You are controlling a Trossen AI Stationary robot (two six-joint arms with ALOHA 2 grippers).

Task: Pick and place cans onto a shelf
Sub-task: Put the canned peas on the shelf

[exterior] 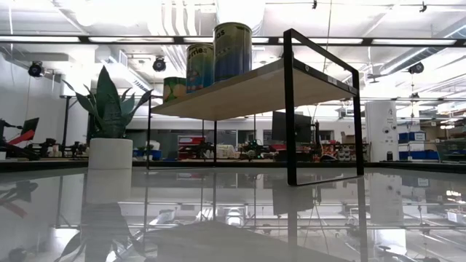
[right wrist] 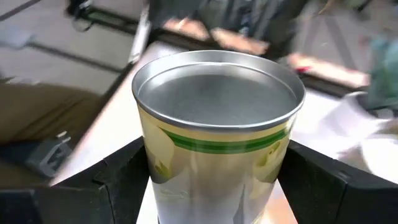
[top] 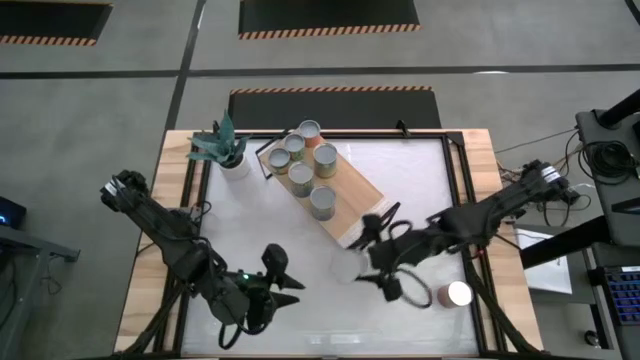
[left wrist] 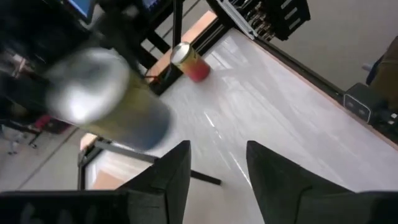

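Gripping a silver-topped can (right wrist: 217, 137) with a green band around its upper side, the right claw (right wrist: 217, 205) has a dark finger pressed against each side of it; seen from above, this right claw (top: 352, 262) sits at about 5 o'clock from the tabletop's centre, just off the near end of the shelf (top: 352, 190). The shelf is a light-wood board lying diagonally from 11 o'clock down toward the centre of the white tabletop (top: 420, 190), and six cans (top: 300, 177) stand on its far half in two rows. In the level view the shelf (exterior: 255, 91) is raised on black legs with cans (exterior: 232, 49) upright on top. One more can, a white-topped can (top: 458, 294), stands alone on the tabletop at about 4 o'clock, beside the right arm. The left claw (top: 285, 285) waits at about 7 o'clock, its two fingers (left wrist: 171, 177) spread apart with nothing between them. A potted plant (top: 222, 150) stands at 10 o'clock beside the shelf's far end.
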